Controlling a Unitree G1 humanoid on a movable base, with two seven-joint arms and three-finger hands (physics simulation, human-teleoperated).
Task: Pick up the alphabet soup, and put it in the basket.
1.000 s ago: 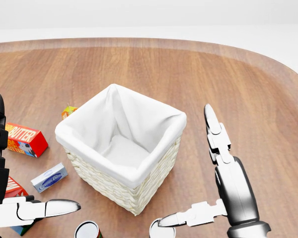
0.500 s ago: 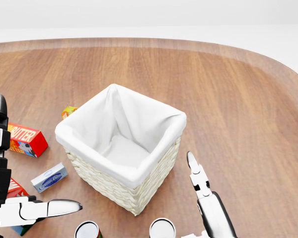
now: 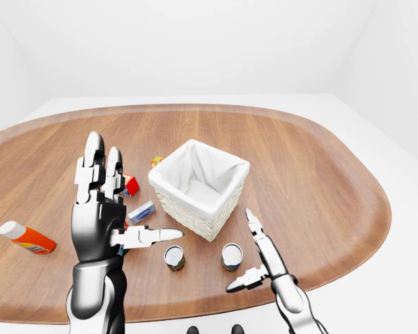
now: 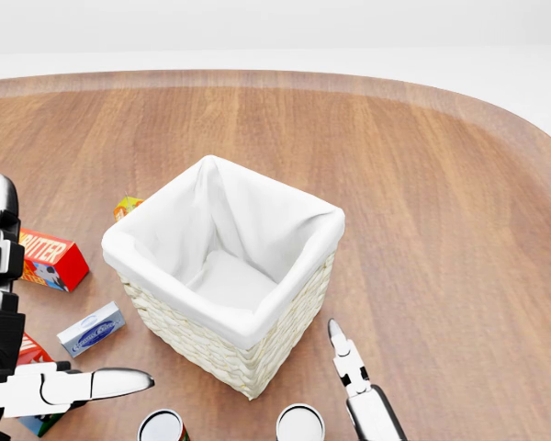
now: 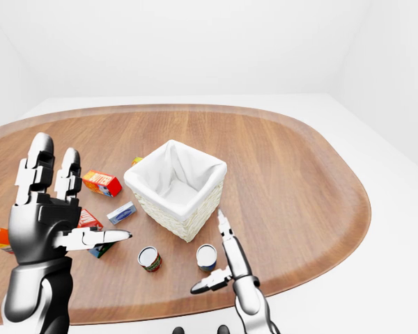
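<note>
**A:** Hands first — what has changed?

**B:** The right hand (image 5: 216, 268) has dropped. A second ago it stood tall beside the basket (image 4: 222, 280) in the head view; now only its upper part shows near that view's bottom edge. Its fingers are spread and hold nothing. The left hand (image 3: 101, 209) has barely moved, raised with fingers released, thumb out, also holding nothing.

**A:** And the soup?

**B:** Two cans stand upright on the tabletop (image 3: 313, 174) just below the basket in the eye views: the left can (image 3: 174, 257) and the right can (image 3: 231, 256). I cannot read either label, so I cannot tell which is the alphabet soup. The right hand sits just beside the right can, not touching it.

**A:** Meaning?

**B:** My guess: it is lowering to can height for a side grasp. Nothing is picked yet; the basket is empty.

**A:** Surroundings?

**B:** Rounded wooden tabletop, plain white room. A red box (image 4: 48, 260), a small blue-and-white box (image 4: 91, 329) and an orange bottle (image 3: 26, 237) lie to the left.
</note>
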